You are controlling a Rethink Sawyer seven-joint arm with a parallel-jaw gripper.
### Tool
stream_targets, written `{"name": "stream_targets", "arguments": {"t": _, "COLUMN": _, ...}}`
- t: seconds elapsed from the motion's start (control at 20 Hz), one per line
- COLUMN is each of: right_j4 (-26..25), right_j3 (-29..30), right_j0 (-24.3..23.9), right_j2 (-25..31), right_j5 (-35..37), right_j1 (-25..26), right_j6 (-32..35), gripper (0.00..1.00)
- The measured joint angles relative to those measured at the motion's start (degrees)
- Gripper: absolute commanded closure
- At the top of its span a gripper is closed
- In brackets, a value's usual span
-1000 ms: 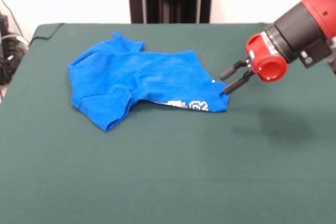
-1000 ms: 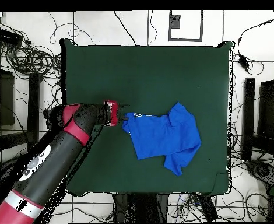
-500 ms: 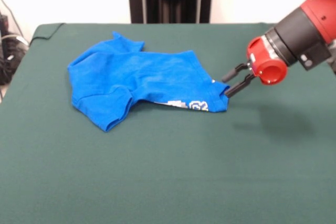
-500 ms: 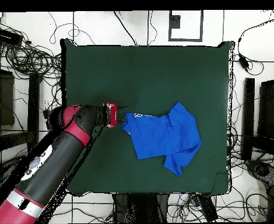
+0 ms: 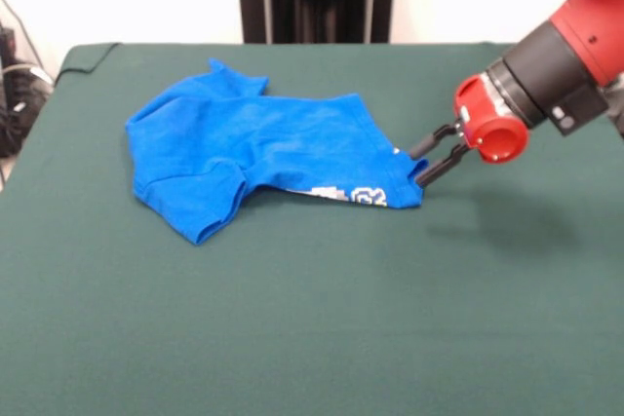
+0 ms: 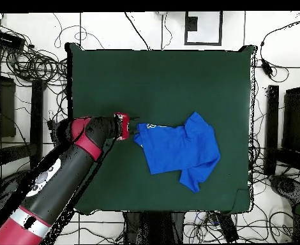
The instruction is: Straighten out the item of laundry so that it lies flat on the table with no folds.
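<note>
My gripper [image 5: 421, 166] sits at the right corner of the blue T-shirt [image 5: 258, 148].

My two dark fingers [image 5: 435, 138] stand spread apart, their tips at the shirt's edge; I cannot tell if they touch cloth. The shirt lies crumpled on the green table [image 5: 322, 319], its hem turned over so white lettering [image 5: 351, 195] shows.

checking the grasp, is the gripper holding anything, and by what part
Nothing is firmly held yet. The gripper is open, its fingers at the corner of the shirt beside the lettering; the corner looks slightly lifted between them, not clamped.
</note>
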Motion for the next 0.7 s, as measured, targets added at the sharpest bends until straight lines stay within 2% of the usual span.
{"name": "stream_targets", "arguments": {"t": 0.7, "right_j4": -2.8, "right_j3": 1.9, "right_j0": -0.3, "right_j2": 0.2, "right_j5": -4.0, "right_j1": 0.2, "right_j6": 0.0, "gripper": 0.00}}
